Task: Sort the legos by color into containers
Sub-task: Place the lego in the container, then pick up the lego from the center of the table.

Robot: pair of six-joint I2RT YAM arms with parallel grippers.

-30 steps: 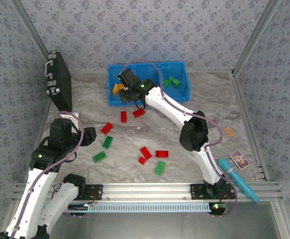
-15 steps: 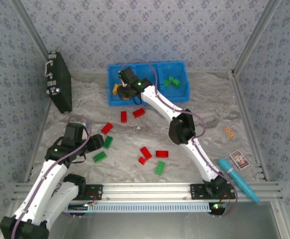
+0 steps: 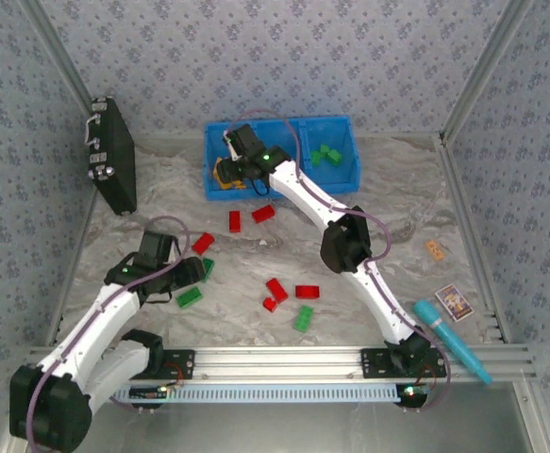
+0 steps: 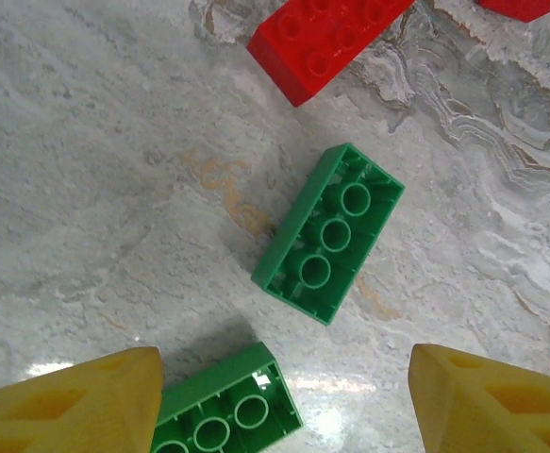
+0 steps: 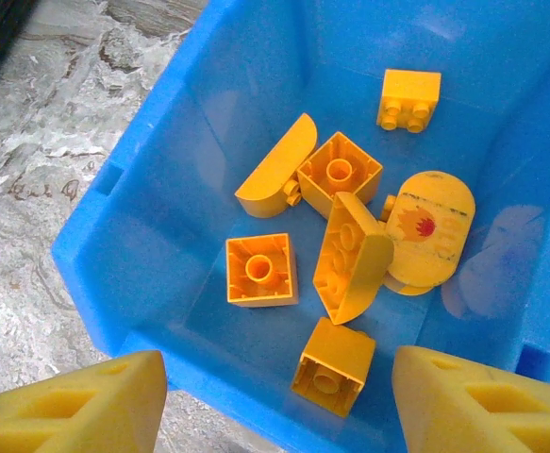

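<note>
- Now your left jaws stand open, empty; a green lego lies just right of them on the tabletop, long axis askew to their gap.
- Your right jaws gape empty over the container's yellow legos.

A lab enclosure: patterned panels, aluminium rails.
</note>
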